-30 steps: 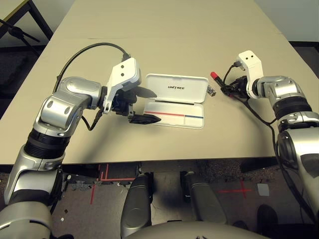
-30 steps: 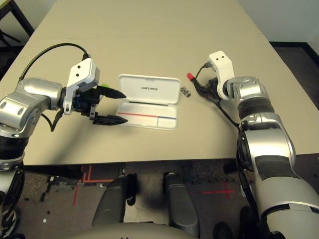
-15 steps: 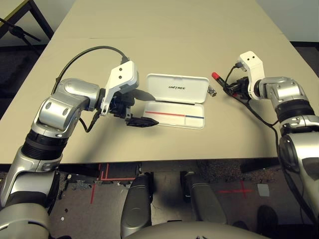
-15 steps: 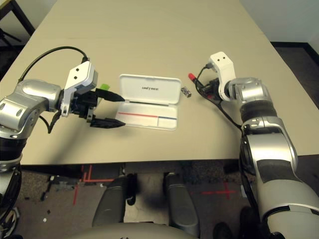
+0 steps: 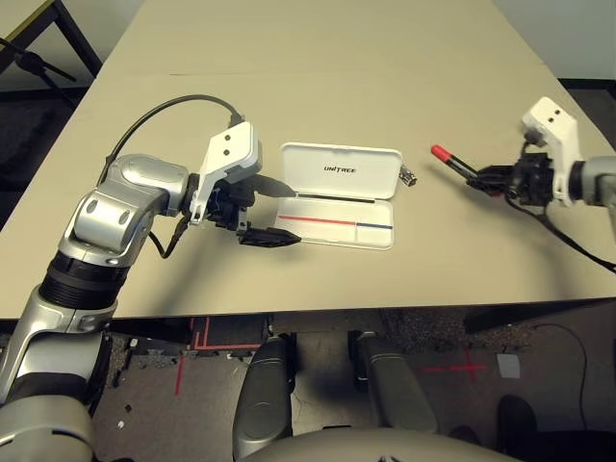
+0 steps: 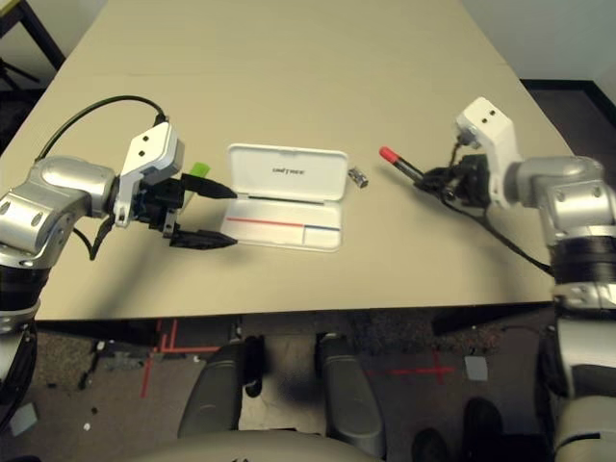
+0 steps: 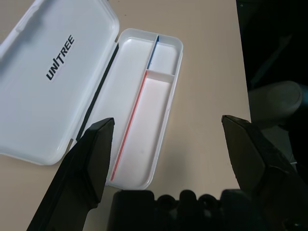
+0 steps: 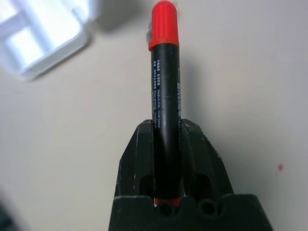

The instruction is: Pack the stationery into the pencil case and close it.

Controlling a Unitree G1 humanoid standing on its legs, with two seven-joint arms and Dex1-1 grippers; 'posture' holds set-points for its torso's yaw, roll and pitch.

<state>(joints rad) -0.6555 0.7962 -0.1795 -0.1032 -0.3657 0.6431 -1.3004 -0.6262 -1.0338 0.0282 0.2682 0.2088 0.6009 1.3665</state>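
Note:
The white pencil case (image 5: 339,171) lies open mid-table, its UNITREE lid flat at the far side and its empty tray (image 5: 332,227) with the red-and-blue stripe at the near side. My left gripper (image 5: 282,212) stands open at the tray's left end; the wrist view shows its jaws wide apart (image 7: 168,122) over the tray (image 7: 144,125). My right gripper (image 5: 497,177) is shut on the red-capped black marker (image 5: 454,164), right of the case, cap towards it (image 8: 165,96). A tiny metal piece (image 5: 408,178) lies by the lid's right end. The light-green bar (image 6: 198,171) peeks out behind my left gripper.
The beige table (image 5: 318,77) stretches far behind the case. Its near edge (image 5: 385,310) runs just in front of the tray, with floor below. A dark stand (image 5: 29,53) is off the table's far left corner.
My right gripper has closed on the marker and lifted it off the table. My left gripper has drawn back slightly to the left, still open.

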